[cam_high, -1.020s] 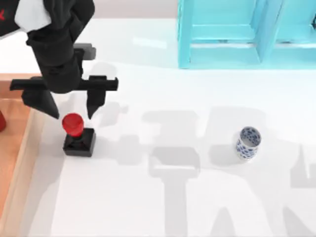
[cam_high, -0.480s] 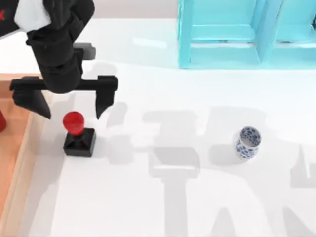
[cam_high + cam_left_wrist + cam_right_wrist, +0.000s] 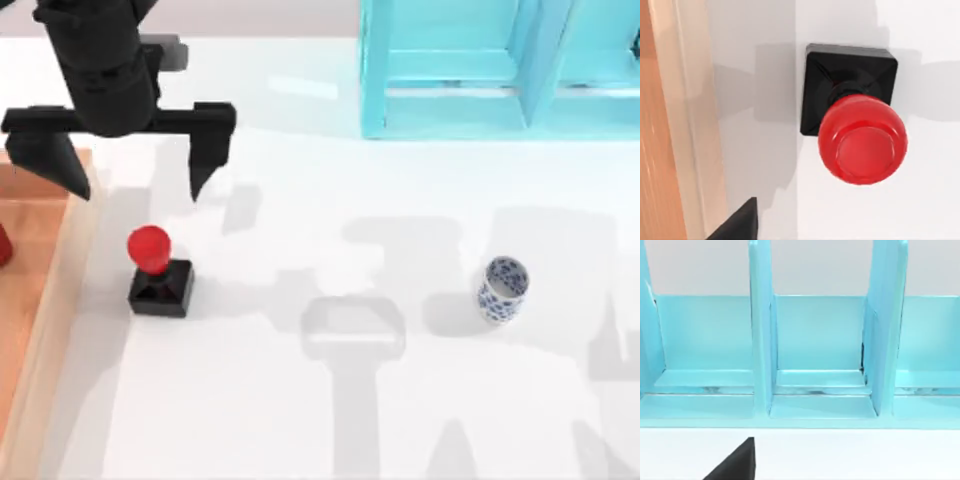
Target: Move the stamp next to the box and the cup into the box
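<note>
The stamp [image 3: 155,268], a black cube with a red ball knob, stands upright on the white table just right of the box [image 3: 40,300], a light wooden tray at the table's left edge. My left gripper [image 3: 137,188] hangs open above and behind the stamp, fingers wide apart and touching nothing. The left wrist view looks down on the stamp [image 3: 855,120] with the box wall [image 3: 685,125] beside it. The cup [image 3: 501,289], white with a blue pattern, stands upright at the right of the table. One dark finger [image 3: 735,462] of my open right gripper shows in the right wrist view.
A turquoise shelf structure [image 3: 500,70] stands at the back right, with its compartments [image 3: 817,340] facing the right wrist camera. A red object [image 3: 3,245] sits inside the box at the picture's left edge. Open table lies between the stamp and the cup.
My left gripper has spread its fingers wider and drawn back from the stamp toward the table's far side. The stamp and cup have stayed in place.
</note>
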